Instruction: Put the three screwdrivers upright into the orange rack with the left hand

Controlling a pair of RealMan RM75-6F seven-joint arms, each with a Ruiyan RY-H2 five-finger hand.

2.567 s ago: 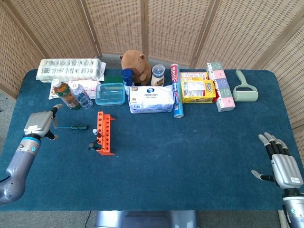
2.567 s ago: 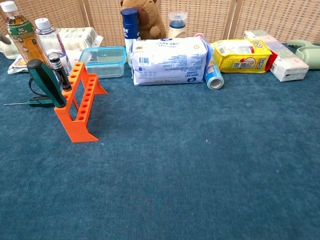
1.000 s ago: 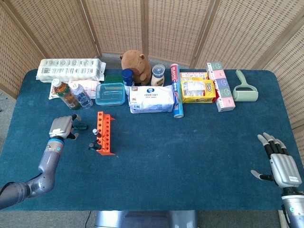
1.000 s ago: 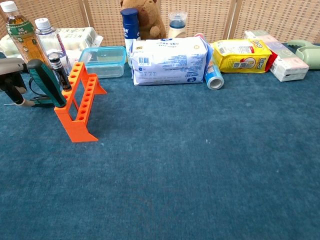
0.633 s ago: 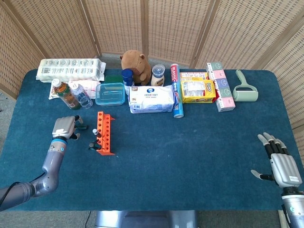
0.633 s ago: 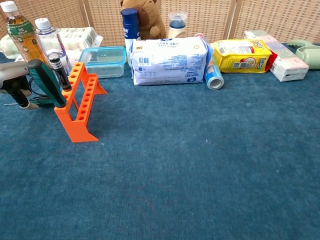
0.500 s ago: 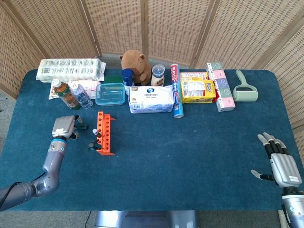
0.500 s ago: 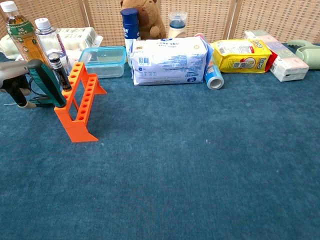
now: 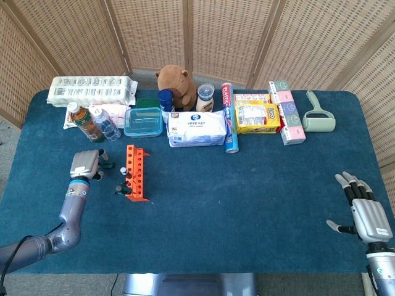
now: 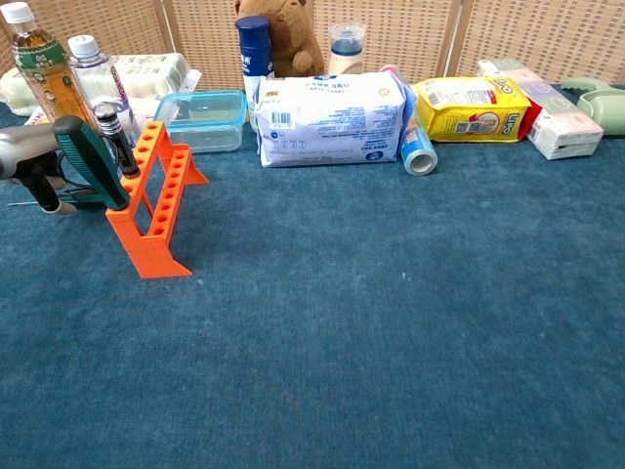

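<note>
The orange rack (image 9: 136,172) (image 10: 156,200) stands left of the table's centre. Two screwdrivers stand in it: a green-handled one (image 10: 90,161) (image 9: 123,190) and a black-handled one (image 10: 115,137) (image 9: 123,172). A third screwdriver (image 9: 106,164) (image 10: 83,198) with a green handle lies flat on the cloth left of the rack, its thin shaft pointing left. My left hand (image 9: 84,164) (image 10: 34,171) hovers over it, fingers pointing down and reaching the cloth around the handle; no grip shows. My right hand (image 9: 364,213) rests open, fingers spread, at the near right edge.
Two bottles (image 9: 92,123) and a clear blue box (image 9: 143,121) stand just behind the rack. A wipes pack (image 9: 197,128), a plush toy (image 9: 176,83), boxes and a lint roller (image 9: 320,116) line the back. The blue cloth (image 9: 247,197) stretches in front.
My left hand has come in from the far left, settled over the lying screwdriver and crept slightly right. The screwdriver and my right hand have not moved.
</note>
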